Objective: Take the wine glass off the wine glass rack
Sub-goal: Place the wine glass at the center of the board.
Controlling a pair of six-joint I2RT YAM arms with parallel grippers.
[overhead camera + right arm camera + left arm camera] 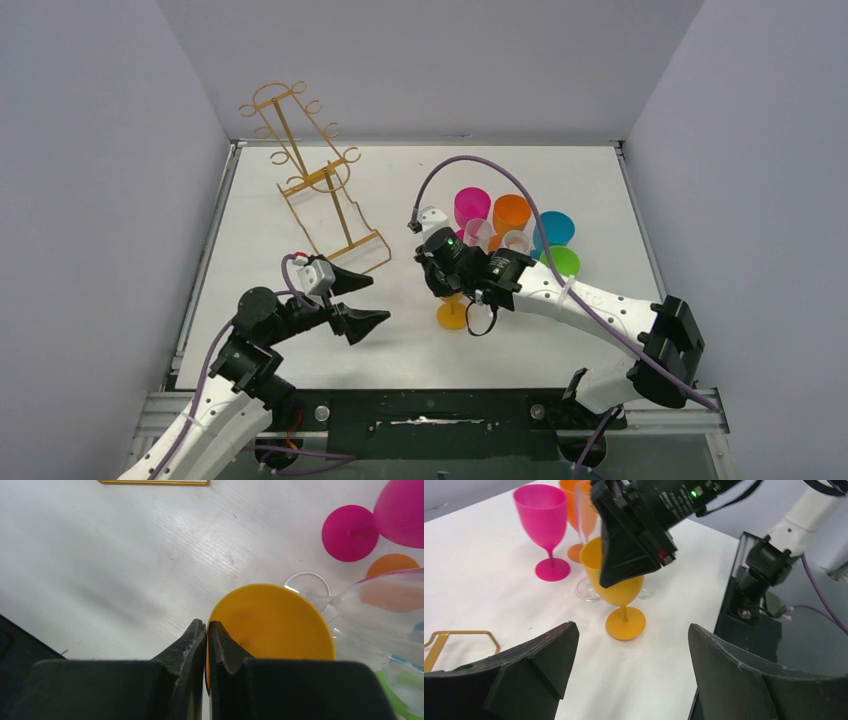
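Note:
The gold wire wine glass rack (312, 180) stands at the back left of the table with no glass on its hooks; a corner of its base shows in the left wrist view (459, 635) and an edge in the right wrist view (155, 482). A yellow wine glass (452, 316) stands upright with its foot on the table. My right gripper (450, 275) is shut on its rim, one finger inside the bowl (270, 620) and one outside. My left gripper (378, 300) is open and empty, left of the glass (624, 587), pointing at it.
A cluster of glasses stands right behind the yellow one: pink (471, 207), orange (511, 213), blue (553, 229), green (563, 261) and clear ones (478, 233). White walls enclose the table on three sides. The black front rail (430, 410) runs along the near edge.

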